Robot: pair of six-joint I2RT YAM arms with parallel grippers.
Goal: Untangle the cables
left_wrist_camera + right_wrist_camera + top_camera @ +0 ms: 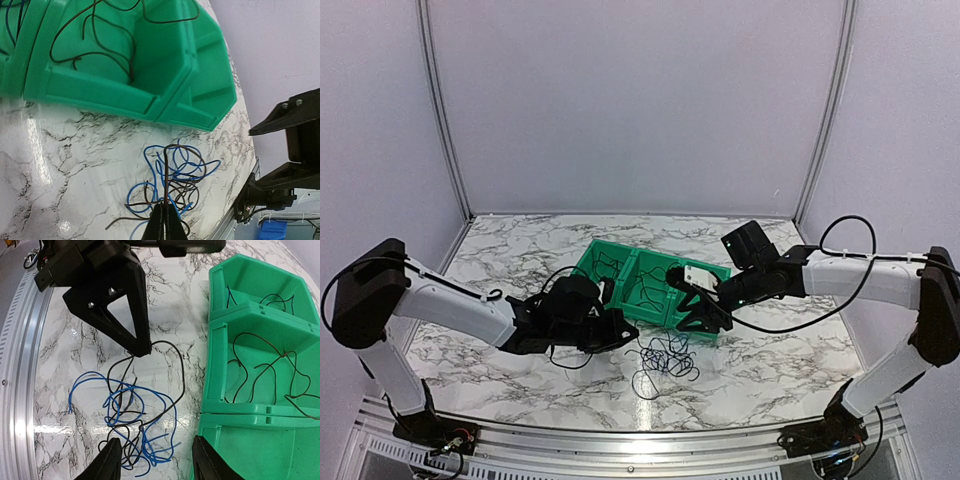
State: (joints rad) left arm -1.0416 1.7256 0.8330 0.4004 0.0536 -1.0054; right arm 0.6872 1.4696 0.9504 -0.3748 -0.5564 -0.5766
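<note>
Left wrist: gripper (164, 214) tight on cables (183, 167)

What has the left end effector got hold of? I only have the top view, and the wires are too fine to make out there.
Observer: The left wrist view shows the left end effector shut on one black wire at the pile's edge.
Operator: Is the right one holding anything?
Observer: No. Its own camera shows the right end effector open, pointing at the pile and gripping nothing.
Operator: What colours are in that pile?
Observer: It mixes blue wires looped through black ones, and it lies on the table beside the green bin.
</note>
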